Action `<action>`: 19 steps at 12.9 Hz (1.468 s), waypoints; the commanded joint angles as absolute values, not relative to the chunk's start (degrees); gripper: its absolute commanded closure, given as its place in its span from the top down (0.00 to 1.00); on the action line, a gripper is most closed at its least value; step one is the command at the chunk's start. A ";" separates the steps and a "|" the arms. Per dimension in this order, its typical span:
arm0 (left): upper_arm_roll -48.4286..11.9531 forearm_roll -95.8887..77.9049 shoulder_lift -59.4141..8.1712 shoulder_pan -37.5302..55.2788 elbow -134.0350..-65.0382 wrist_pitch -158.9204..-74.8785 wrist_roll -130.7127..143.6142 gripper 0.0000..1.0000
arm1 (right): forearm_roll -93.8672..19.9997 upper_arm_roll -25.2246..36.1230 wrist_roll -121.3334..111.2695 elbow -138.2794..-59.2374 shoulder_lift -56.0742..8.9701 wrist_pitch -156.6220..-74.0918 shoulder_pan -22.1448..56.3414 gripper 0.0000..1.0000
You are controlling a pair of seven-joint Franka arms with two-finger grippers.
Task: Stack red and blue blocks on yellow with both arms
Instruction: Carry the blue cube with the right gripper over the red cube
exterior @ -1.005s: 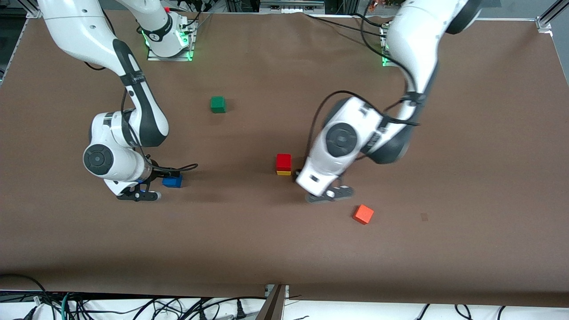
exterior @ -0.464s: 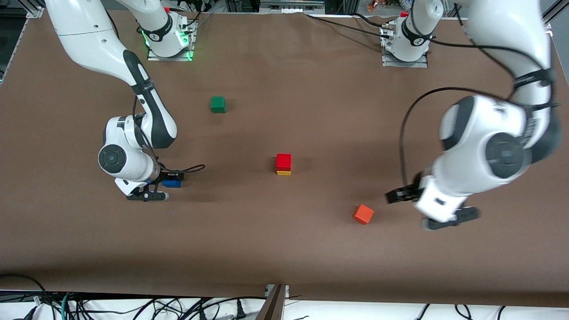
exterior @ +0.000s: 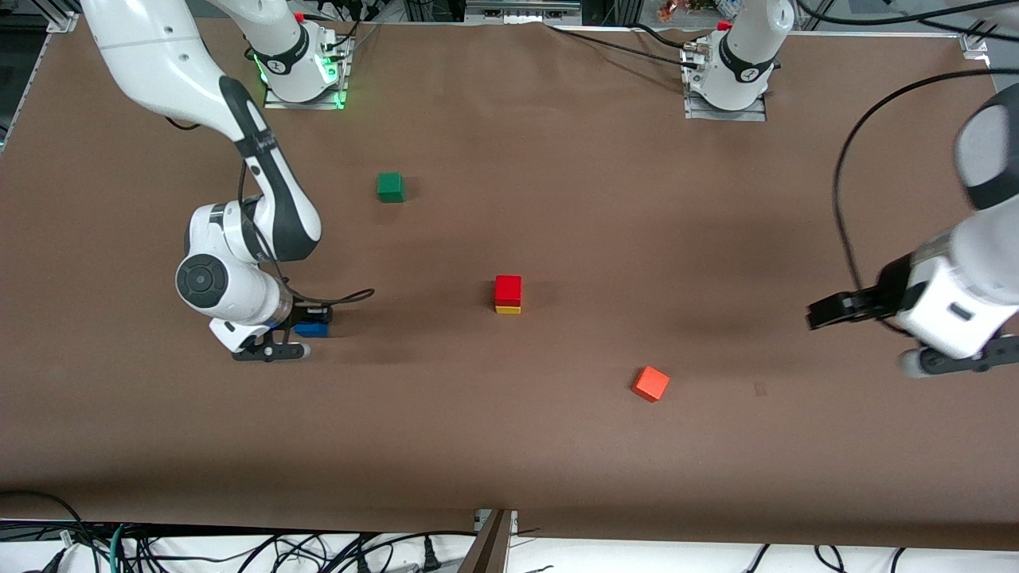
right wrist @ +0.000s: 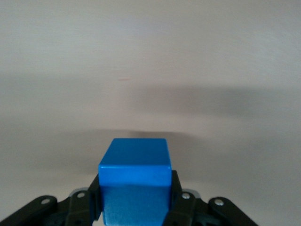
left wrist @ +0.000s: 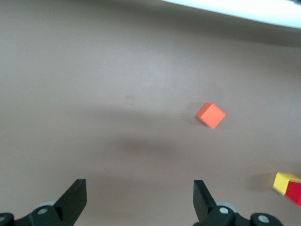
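The red block point(exterior: 508, 287) sits on the yellow cube point(exterior: 508, 309) mid-table; both also show at the edge of the left wrist view, the yellow cube point(left wrist: 282, 181) and the red block point(left wrist: 295, 193). The blue block point(exterior: 312, 329) is low at the table toward the right arm's end. My right gripper point(exterior: 296, 333) is shut on it. In the right wrist view the blue block point(right wrist: 135, 183) fills the space between the fingers of my right gripper point(right wrist: 135, 200). My left gripper point(exterior: 860, 342) hangs open and empty over bare table at the left arm's end. In its own wrist view the left gripper point(left wrist: 139, 197) frames bare table.
An orange-red cube point(exterior: 651, 383) lies nearer the front camera than the stack, also seen as the orange-red cube point(left wrist: 210, 115) in the left wrist view. A green cube point(exterior: 390, 187) rests farther from the camera, between the right arm and the stack.
The left arm has swung away from the stack toward its own end of the table, its gripper still open. The right gripper has shut on the blue block.
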State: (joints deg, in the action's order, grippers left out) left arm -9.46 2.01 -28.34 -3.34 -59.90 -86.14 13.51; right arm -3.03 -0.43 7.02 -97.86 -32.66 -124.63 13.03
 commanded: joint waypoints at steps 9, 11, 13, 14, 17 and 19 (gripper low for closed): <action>-9.67 2.37 -8.28 -6.25 -81.80 -81.90 6.33 1.00 | -3.87 -4.66 33.74 -76.31 -38.66 -115.84 35.14 0.36; -9.67 2.29 -3.97 -6.33 -88.74 -86.29 6.33 1.00 | -3.87 -4.66 34.19 -73.84 -40.42 -116.62 37.51 0.37; -9.76 2.29 -5.17 -7.11 -87.46 -86.57 5.45 1.00 | -3.34 -4.40 35.06 -73.74 -40.78 -117.07 39.28 0.37; -9.76 2.29 -5.71 -7.21 -87.10 -86.57 5.45 1.00 | -2.64 -4.39 35.42 -73.74 -41.13 -117.07 39.55 0.37; -9.76 2.11 -5.98 -7.99 -87.01 -86.57 5.45 1.00 | -2.29 -4.22 35.51 -73.74 -42.36 -118.65 39.81 0.37; -9.76 2.20 -5.98 -8.00 -86.84 -86.92 5.36 1.00 | -0.10 -4.04 36.38 -73.65 -43.15 -119.27 40.52 0.37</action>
State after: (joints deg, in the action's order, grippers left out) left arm -9.66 2.00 -6.66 -7.59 -86.12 -85.92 6.93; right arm -2.27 -4.77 34.31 -75.64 -41.66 -118.98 39.24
